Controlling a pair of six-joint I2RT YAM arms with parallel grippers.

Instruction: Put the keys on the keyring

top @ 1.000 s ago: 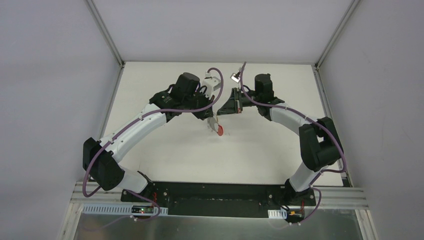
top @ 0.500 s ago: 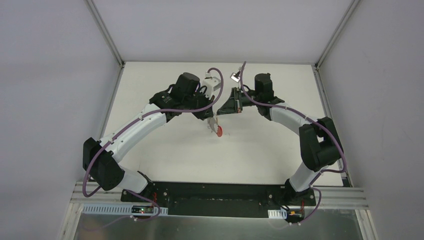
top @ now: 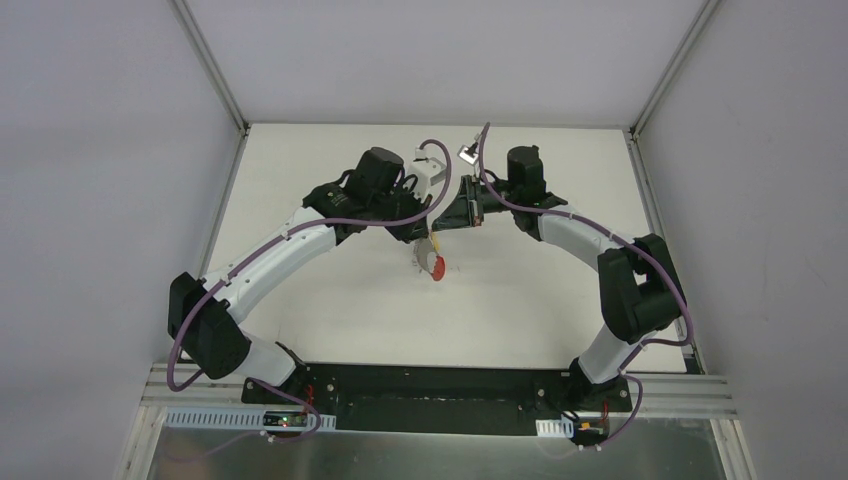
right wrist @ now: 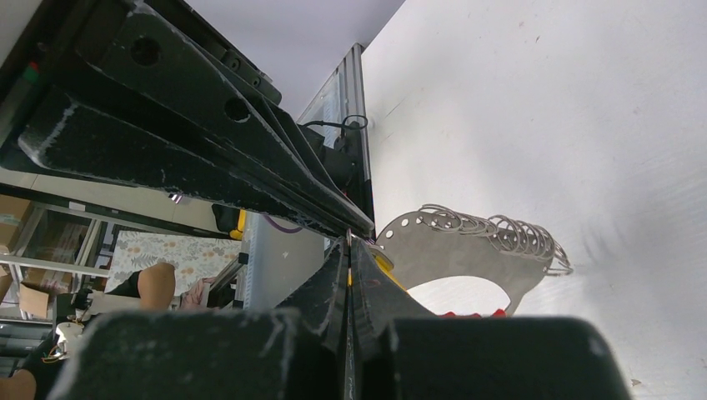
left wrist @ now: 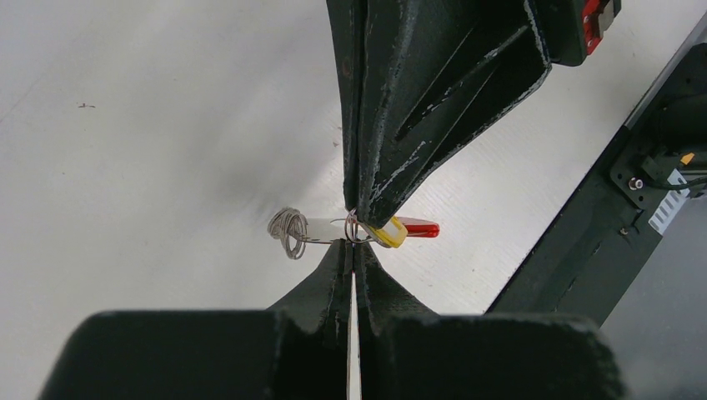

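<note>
My two grippers meet tip to tip over the middle of the table point(top: 330, 300). In the left wrist view my left gripper point(left wrist: 353, 247) is shut, its tips pinching the thin wire keyring point(left wrist: 353, 227). From the right, my right gripper point(left wrist: 368, 218) comes in shut on a yellow tag point(left wrist: 389, 233) at the same ring. A flat plate hangs beside the tips: grey metal with holes, several wire loops point(right wrist: 508, 233) and a red band point(right wrist: 471, 314). From the top camera the plate shows as a grey and red bit under both wrists.
A black rail point(left wrist: 584, 217) with the arm bases runs along the table's near edge. Metal frame posts point(top: 215, 70) and grey walls enclose the table. Purple cables point(top: 430, 160) loop above both wrists.
Both wrists have edged slightly closer together, and the hanging plate has shifted a little left and nearer. Both grippers stay shut.
</note>
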